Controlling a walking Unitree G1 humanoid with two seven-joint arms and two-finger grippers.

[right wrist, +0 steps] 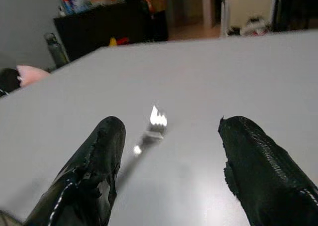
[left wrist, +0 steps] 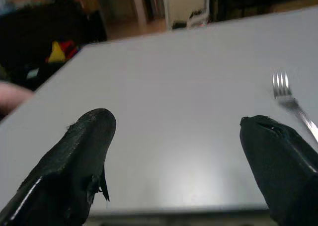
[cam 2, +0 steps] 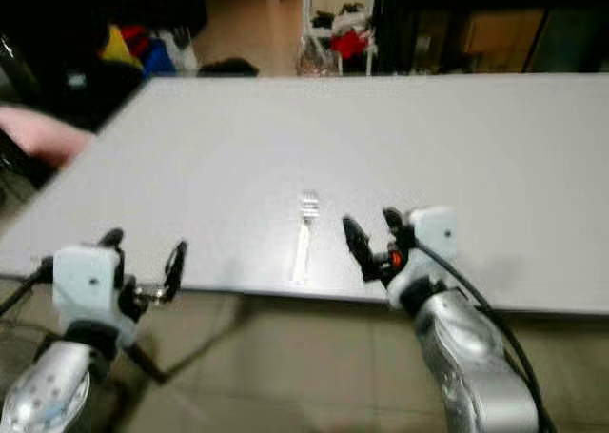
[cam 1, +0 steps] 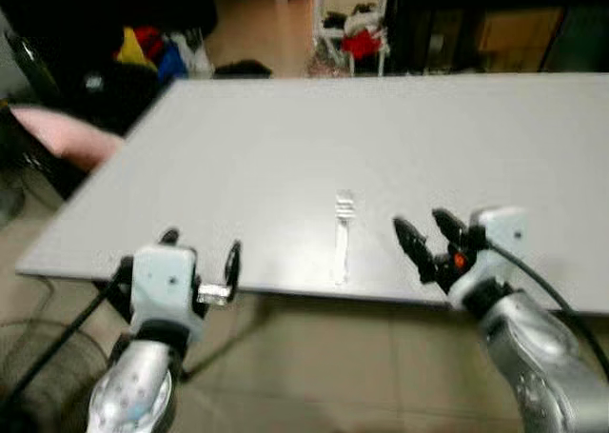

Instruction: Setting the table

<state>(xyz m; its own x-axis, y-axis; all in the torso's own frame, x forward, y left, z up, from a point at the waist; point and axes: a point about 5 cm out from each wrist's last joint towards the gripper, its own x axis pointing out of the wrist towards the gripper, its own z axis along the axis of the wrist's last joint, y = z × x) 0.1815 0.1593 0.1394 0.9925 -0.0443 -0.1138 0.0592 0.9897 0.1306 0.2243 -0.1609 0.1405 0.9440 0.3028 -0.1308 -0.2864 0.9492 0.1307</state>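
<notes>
A silver fork (cam 1: 342,235) lies on the grey table (cam 1: 285,147) near its front edge, tines pointing away from me. My right gripper (cam 1: 427,232) hovers open just right of the fork, at the table's front edge. In the right wrist view the fork (right wrist: 151,126) lies ahead of the spread fingers (right wrist: 94,166), nearer one of them. My left gripper (cam 1: 202,252) is open at the front edge, well left of the fork, holding nothing. The left wrist view shows the fork (left wrist: 290,102) beyond one black finger (left wrist: 278,161).
A pink cushion (cam 1: 65,133) sits past the table's left edge. Dark furniture with coloured items (cam 1: 143,52) stands at the back left, and a white rack with red cloth (cam 1: 357,33) behind the table. Tiled floor (cam 1: 333,357) lies below the front edge.
</notes>
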